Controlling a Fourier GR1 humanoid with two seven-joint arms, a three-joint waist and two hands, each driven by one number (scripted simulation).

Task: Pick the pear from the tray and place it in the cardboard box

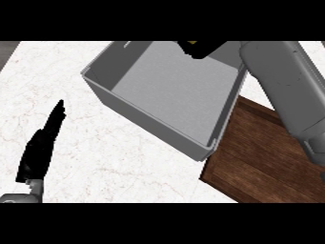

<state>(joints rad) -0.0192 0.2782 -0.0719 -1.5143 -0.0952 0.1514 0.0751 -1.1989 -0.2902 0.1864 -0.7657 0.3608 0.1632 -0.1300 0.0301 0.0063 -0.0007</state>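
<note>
The box [172,90] occupies the upper centre of the frame. It is grey, open-topped and set at an angle, with its near corner pointing toward the lower centre. Its interior floor is bare where visible.

The tray [256,162] is a dark wooden board at the lower right. The box's right wall overlaps the tray's upper left edge in this view; whether the two touch cannot be told.

The right forearm [291,90] runs from the lower right edge up to the top of the frame, crossing above the tray. The right hand [208,48] shows only as a black shape at the top centre, over the far rim of the box. A small yellow patch [191,43] sits against it at the upper edge. This may be the pear, but it is too little to identify. How the fingers are set, and whether they hold anything, cannot be told.

The left hand [42,143] rests at the lower left over the white marble counter [123,157], well apart from the box. Its fingers are straight, pointing toward the top of the frame, and hold nothing.
</note>
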